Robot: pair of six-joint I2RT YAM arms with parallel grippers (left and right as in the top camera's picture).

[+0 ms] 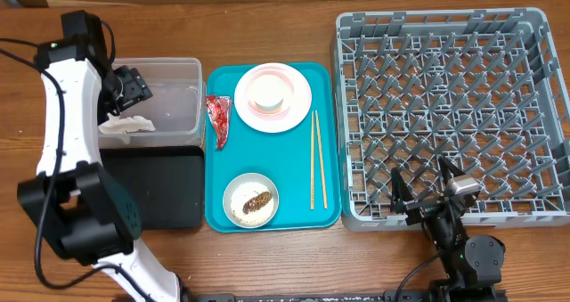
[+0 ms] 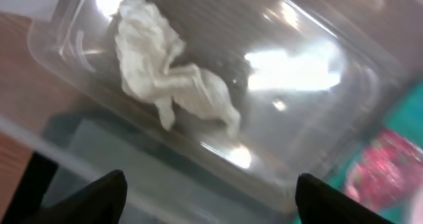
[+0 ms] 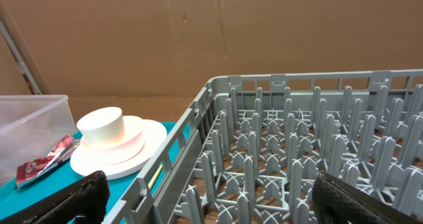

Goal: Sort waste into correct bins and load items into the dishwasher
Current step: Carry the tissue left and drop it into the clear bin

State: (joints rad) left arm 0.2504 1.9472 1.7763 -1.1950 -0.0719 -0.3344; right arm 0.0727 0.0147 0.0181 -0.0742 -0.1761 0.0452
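A brown wood-grain desk [image 1: 267, 266] spans the overhead view, its grain running left to right. A large flat teal plastic serving tray [image 1: 289, 173] with rounded corners and a raised rim lies on it near the middle, its long side running front to back. In the right wrist view, a plain brown cardboard-like panel [image 3: 198, 32] stands behind the desk, and a thin grey rod [image 3: 16, 52] leans across its left edge.

Crumpled white tissue [image 1: 125, 124] inside clear tub [image 1: 183, 67], near its left wall. Black tray [image 1: 160, 186] just beside it. On teal tray [image 1: 294, 186]: red foil wrapper [image 1: 217, 119] at left edge, pink plate [image 1: 300, 106] carrying white cup [image 1: 270, 90], bowl [image 1: 272, 188] of rice [image 1: 252, 204], 2 parallel chopsticks [image 1: 316, 159]. Grey rack [image 1: 339, 115] at right.
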